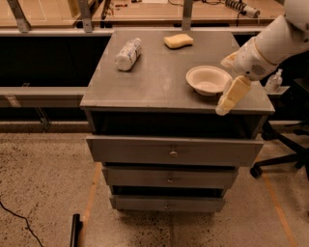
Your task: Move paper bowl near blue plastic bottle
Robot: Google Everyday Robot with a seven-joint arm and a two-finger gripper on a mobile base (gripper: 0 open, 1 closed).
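Note:
The paper bowl [208,79], off-white and shallow, stands upright on the right part of the grey cabinet top [159,82]. The blue plastic bottle [128,54], clear with a whitish label, lies on its side at the back left of the top, well apart from the bowl. My gripper [229,78] is at the bowl's right rim. It is open, with one cream finger [232,95] in front of the rim and the other [229,60] behind it. It holds nothing.
A yellow sponge [177,41] lies at the back of the top. The cabinet has drawers [171,152] below. A wooden bench [145,12] runs behind. A small bottle [274,81] and an office chair base [280,161] stand at the right.

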